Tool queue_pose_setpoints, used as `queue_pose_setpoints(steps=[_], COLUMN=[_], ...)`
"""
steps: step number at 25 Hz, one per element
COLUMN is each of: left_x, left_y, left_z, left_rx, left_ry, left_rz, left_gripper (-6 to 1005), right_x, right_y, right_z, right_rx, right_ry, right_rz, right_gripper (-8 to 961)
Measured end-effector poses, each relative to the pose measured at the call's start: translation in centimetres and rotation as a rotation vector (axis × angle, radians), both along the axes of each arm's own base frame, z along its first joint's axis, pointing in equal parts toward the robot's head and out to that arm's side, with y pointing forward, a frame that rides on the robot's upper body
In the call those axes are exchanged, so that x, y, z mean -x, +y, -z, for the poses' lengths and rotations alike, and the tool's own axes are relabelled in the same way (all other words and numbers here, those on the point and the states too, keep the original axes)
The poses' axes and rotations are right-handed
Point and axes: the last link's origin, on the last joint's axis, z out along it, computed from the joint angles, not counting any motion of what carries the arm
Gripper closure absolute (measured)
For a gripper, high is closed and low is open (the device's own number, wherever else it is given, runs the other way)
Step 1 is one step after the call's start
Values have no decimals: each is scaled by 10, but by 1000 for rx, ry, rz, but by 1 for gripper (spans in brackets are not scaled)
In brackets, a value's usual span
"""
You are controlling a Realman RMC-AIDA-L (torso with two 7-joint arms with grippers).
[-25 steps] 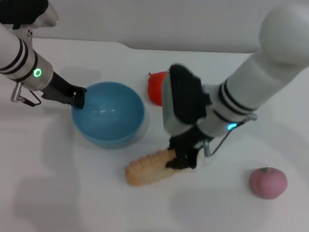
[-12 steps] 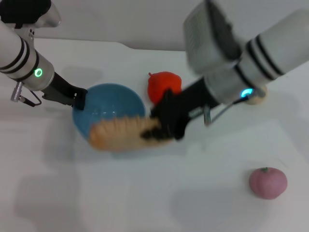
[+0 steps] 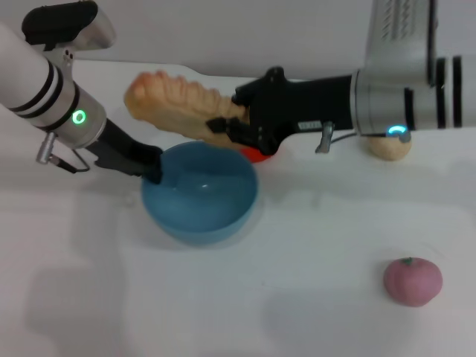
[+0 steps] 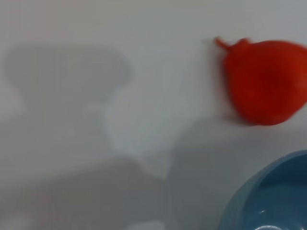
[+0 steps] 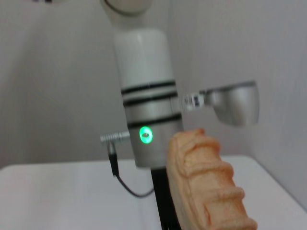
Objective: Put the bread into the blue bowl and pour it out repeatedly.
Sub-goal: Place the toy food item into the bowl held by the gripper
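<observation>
head view: the right gripper [image 3: 232, 128] is closed on one end of the bread [image 3: 178, 105] and holds it up in the air, above the far rim of the blue bowl [image 3: 199, 195]. the bread is not in the bowl yet, and the bowl looks empty, so the drop is the next bit, i think, and the pouring comes after. the left gripper [image 3: 151, 171] is pinched on the left rim of the bowl. a red fruit [image 3: 256, 153] peeks out just behind the bowl, a pink fruit [image 3: 413, 280] sits well apart on the right, and a small beige lump [image 3: 387, 146] is under the right arm. the white table [image 3: 297, 297] has lots of free room in front for tipping.

left wrist view: the bowl's rim [image 4: 268, 196] shows in one corner, with the red fruit [image 4: 266, 81] near it. no fingers show here.

right wrist view: the bread [image 5: 206, 187] sticks up close to the camera, ridged side showing, with the left arm [image 5: 146, 110] behind it.
</observation>
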Motion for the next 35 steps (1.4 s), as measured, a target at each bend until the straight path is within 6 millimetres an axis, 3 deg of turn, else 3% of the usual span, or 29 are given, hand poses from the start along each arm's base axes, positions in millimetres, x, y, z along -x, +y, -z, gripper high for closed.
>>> queue_pose_setpoints(steps=[7, 12, 20, 25, 35], left_x=[-9, -11, -17, -22, -31], left_y=[1, 1, 1, 3, 10], left_z=[3, 4, 5, 4, 3], left_rx=[-4, -4, -2, -4, -22], left_ry=[-69, -82, -119, -124, -127], left_rz=[5, 3, 7, 16, 47], left_gripper=[964, 964, 965, 965, 965], right_x=[-15, -27, -49, -54, -52], right_y=[-8, -9, 0, 1, 0], right_z=[23, 25, 7, -5, -21], right_rx=[9, -10, -91, -101, -113], right_ry=[-85, -100, -51, -9, 56], right_rz=[14, 50, 160, 187, 188], right_gripper=[752, 729, 665, 413, 363])
